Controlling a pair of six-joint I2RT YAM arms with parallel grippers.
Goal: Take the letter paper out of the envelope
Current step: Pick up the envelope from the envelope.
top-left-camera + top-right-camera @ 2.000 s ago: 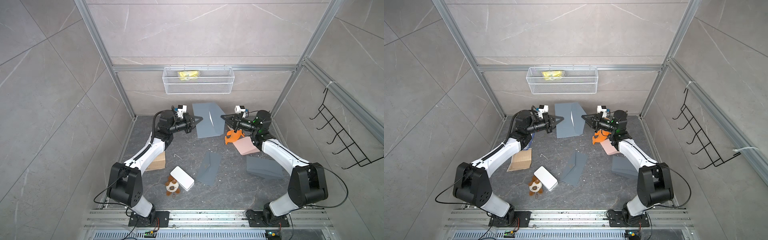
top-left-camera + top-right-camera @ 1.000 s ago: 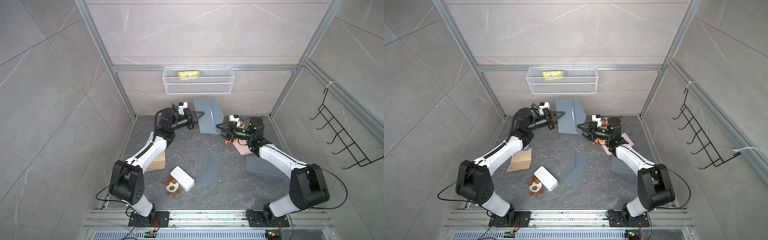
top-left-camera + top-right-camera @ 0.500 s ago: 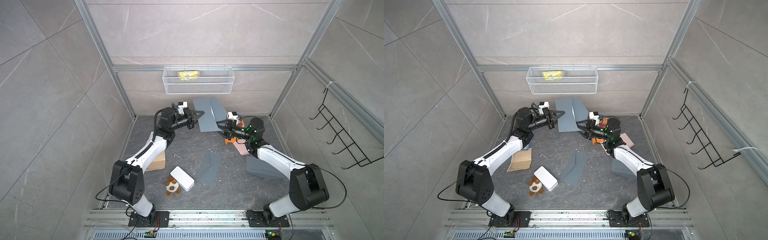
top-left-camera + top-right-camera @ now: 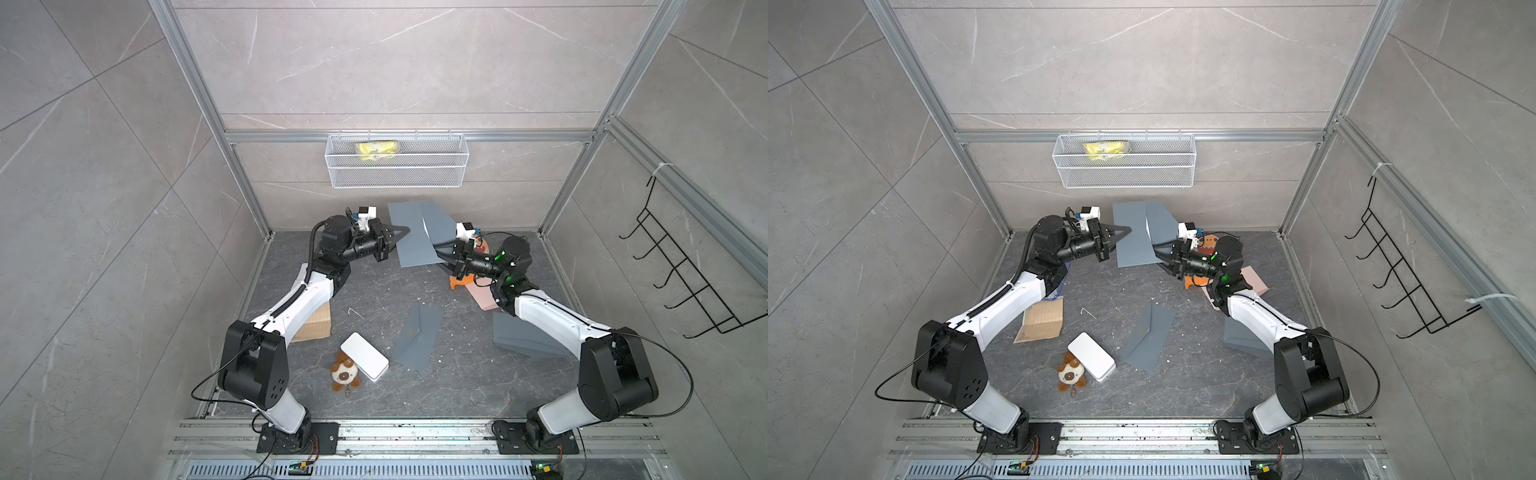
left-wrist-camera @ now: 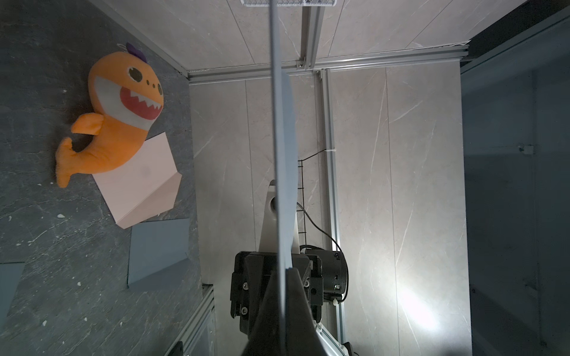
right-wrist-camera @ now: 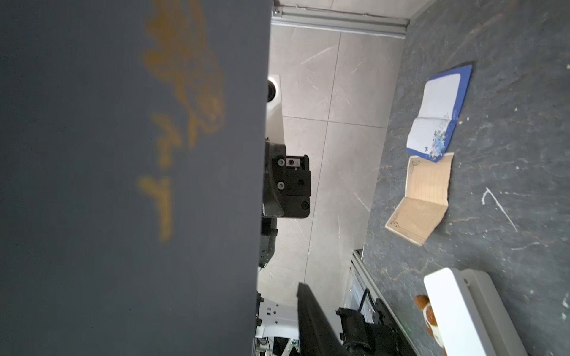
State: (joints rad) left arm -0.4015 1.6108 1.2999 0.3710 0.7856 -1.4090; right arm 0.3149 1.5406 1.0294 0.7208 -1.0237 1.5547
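Note:
A grey-blue envelope (image 4: pixel 409 241) (image 4: pixel 1133 243) hangs upright in the air at the back of the cell, its flap (image 4: pixel 438 222) open toward the right arm. My left gripper (image 4: pixel 402 231) (image 4: pixel 1126 229) is shut on its left edge; the left wrist view shows the envelope (image 5: pixel 282 154) edge-on between the fingers. My right gripper (image 4: pixel 438 251) (image 4: pixel 1158 253) sits at the envelope's lower right corner, jaws apart. In the right wrist view the envelope (image 6: pixel 123 185), with a gold print, fills one side, and one finger (image 6: pixel 311 311) stands clear of it. The tan letter paper is in view.
On the floor lie another grey envelope (image 4: pixel 417 336), a grey stack (image 4: pixel 523 338), a pink envelope (image 4: pixel 484 299), an orange plush (image 5: pixel 114 123), a white box (image 4: pixel 365 362), a small plush dog (image 4: pixel 344 372) and a tan lined sheet (image 4: pixel 316 328). A wire basket (image 4: pixel 397 166) hangs on the back wall.
My right gripper shifted across to the envelope's lower right corner and opened its jaws partway. The left gripper lifted and tilted the envelope slightly and keeps its hold.

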